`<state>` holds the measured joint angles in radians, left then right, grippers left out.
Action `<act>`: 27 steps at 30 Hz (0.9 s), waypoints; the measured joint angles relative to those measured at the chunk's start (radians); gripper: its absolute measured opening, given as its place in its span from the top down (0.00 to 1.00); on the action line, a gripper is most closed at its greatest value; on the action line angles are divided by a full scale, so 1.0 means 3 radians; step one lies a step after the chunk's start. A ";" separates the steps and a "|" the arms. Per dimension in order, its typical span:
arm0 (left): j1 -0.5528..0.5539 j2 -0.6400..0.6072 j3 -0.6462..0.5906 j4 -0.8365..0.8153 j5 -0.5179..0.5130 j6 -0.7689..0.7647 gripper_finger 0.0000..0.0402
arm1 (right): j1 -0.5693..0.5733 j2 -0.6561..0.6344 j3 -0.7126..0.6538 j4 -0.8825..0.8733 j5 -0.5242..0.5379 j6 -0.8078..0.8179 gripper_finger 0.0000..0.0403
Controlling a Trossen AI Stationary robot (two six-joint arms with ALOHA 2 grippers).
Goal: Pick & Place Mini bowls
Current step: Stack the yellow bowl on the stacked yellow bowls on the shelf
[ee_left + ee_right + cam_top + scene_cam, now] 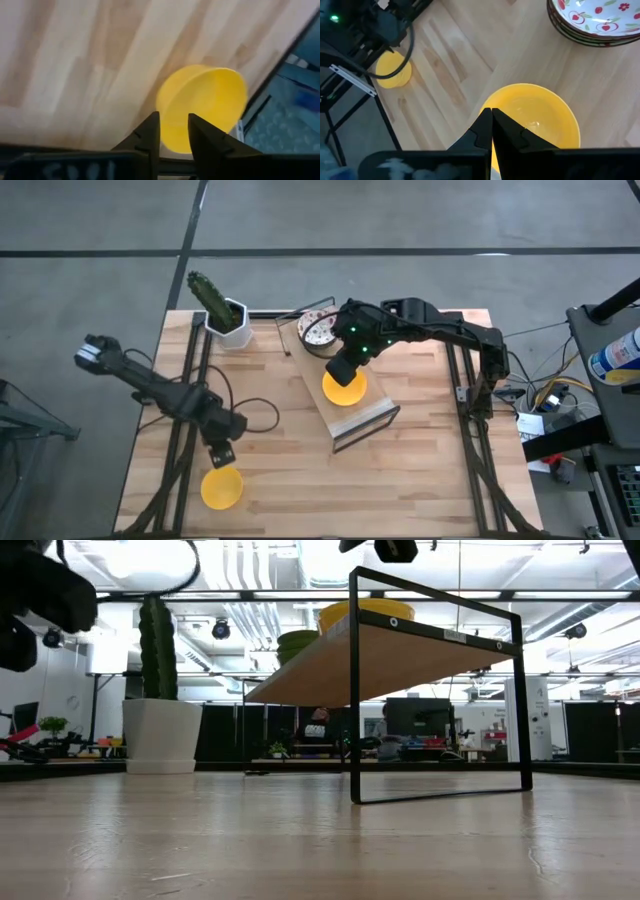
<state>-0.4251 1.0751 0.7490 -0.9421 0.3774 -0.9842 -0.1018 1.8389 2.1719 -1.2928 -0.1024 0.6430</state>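
Observation:
My left gripper [222, 455] is over the table's near-left part, partly open above a plain yellow mini bowl [221, 488]. My right gripper [345, 370] is shut, directly above a second yellow bowl [346, 392] that sits base-down on a small wooden shelf with a black frame [370, 420]. In the low view that bowl [365, 608] rests on the shelf top with a gap under the gripper. A stack of white bowls with red speckles [318, 330] rests on the far end of the shelf. The third yellow bowl cannot be made out for certain. My left gripper [174, 131] has nothing between the two fingers. Neither finger [149, 132] touches the bowl. The fingers come from above, and the bowl rests below them, on the table.
A white pot with a green cactus [228, 320] stands at the far-left part of the table. An olive-looking rounded shape [300, 640] shows at the shelf's far end; what it is I cannot tell. Bare wood lies between the left gripper and the shelf [400, 645].

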 joint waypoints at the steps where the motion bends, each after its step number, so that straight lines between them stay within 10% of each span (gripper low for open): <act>1: -0.0040 -0.0002 0.0001 0.0046 -0.0003 -0.0012 0.75 | 0.0000 0.0000 0.0000 0.0001 0.0000 0.0001 0.98; 27: -0.0782 0.0038 -0.0401 0.0691 -0.0334 -0.0303 0.66 | -0.0001 0.0001 -0.0003 0.0073 -0.0011 0.0039 0.98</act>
<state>-0.6598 1.0866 0.6286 -0.7347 0.2771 -1.0752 -0.1020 1.8393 2.1712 -1.2709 -0.1059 0.6548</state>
